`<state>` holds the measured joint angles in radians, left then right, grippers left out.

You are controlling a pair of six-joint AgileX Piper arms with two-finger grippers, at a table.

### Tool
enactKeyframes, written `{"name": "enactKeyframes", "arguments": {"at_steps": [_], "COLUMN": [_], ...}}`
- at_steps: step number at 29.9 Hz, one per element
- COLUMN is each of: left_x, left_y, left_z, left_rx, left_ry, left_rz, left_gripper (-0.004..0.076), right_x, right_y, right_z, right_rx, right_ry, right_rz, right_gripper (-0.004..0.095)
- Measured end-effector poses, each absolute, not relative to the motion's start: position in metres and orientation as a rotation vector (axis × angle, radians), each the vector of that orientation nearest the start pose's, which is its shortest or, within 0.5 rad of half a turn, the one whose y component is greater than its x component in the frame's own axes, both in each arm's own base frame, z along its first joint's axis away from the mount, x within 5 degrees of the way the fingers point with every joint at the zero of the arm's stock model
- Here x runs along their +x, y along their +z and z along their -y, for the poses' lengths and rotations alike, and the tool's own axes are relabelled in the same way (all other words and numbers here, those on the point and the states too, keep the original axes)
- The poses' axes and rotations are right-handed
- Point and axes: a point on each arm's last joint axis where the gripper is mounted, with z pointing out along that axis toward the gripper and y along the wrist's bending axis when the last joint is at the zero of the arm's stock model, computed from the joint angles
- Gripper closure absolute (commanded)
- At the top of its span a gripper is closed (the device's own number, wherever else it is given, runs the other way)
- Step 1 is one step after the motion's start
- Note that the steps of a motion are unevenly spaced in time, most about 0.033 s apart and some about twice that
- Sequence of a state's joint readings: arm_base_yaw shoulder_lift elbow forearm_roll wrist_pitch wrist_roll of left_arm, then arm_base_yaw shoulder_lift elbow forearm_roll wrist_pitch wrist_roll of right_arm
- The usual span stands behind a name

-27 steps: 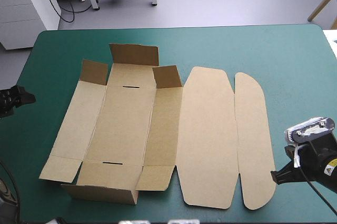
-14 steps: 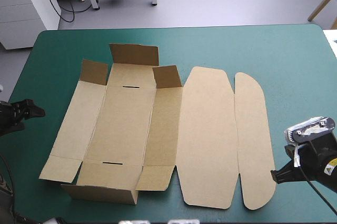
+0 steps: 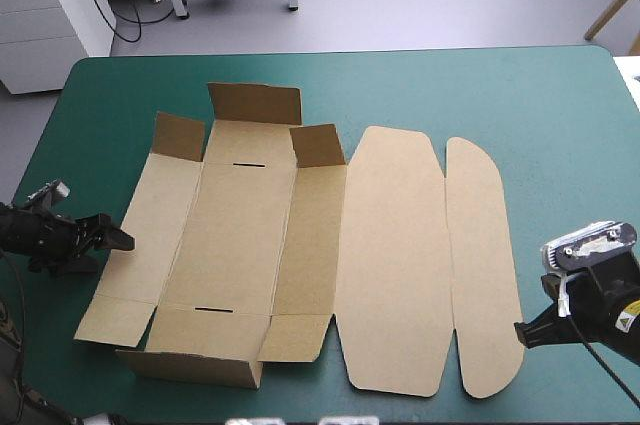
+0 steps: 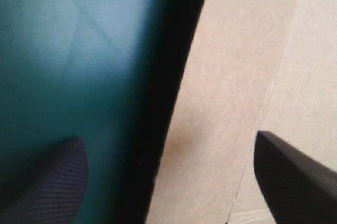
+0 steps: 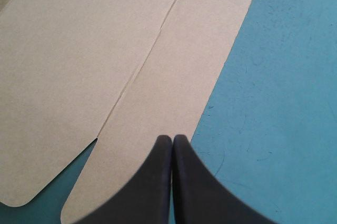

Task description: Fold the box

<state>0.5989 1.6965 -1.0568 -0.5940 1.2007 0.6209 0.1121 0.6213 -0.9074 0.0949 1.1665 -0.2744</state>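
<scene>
Box (image 3: 240,235) part-raised, left tool (image 4: 167,142) spread — right tool (image 5: 172,139) pinched

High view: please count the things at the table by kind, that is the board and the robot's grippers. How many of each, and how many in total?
Brown box: 1
Black grippers: 2, the left gripper with jaws open and the right gripper with jaws shut
Total: 3
</scene>
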Motion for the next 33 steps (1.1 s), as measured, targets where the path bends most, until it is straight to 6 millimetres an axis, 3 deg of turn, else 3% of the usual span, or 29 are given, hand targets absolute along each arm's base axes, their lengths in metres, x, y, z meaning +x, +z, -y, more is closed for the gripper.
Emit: {"name": "enactKeyframes", "arguments": {"at_steps": [13,22,33], "left_x": [0.28,0.283,0.289], "left_y": [0.203,0.202,0.203], "left_z": [-0.079,-0.061,-0.037], "left_rx": [-0.103,0.06,0.112], "left_ry": [-0.864,-0.77,-0.845], "left_rz": [-2.905,-2.969,-2.946], "left_gripper": [0.0108,0.0108,0.0108], "right_x": [0.081,0.081,0.081], "right_y": [0.366,0.366,0.366], "right_z": [-0.017,-0.017,-0.017], "right_rx": [-0.448,-0.448,-0.447], "right_ry": [0.041,0.037,0.036], "right_rz": [-2.316,-2.316,-2.313], "right_gripper": [0.0927,0.0927,0.0927]}}
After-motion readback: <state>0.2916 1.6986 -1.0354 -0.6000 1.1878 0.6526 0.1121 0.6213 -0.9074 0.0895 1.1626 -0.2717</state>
